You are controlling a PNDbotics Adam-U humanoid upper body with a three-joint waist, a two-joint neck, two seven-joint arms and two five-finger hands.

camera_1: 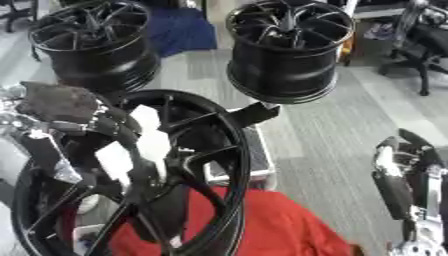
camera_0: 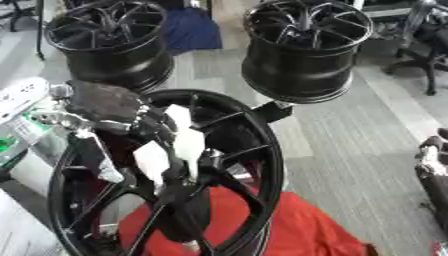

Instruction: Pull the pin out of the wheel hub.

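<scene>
Grey floor [camera_0: 350,150] carries three black rims: two stand at 11 and 1 o'clock, and my wheel hub [camera_0: 166,175] leans at 7 o'clock over red cloth [camera_0: 306,230]. My left hand [camera_0: 109,105] sits at its 11 o'clock rim, fingers [camera_0: 157,130] curled toward the centre; I cannot make out the pin. My right hand [camera_1: 398,185] rests open at 4 o'clock.

left hand [camera_0: 131,112] fingers curled; right hand [camera_1: 402,175] idle.

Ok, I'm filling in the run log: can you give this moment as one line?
stage: reaching for pin | left hand: fingers curled at hub of near wheel | pin: not discernible | right hand: idle, lower right | two wheels behind
</scene>
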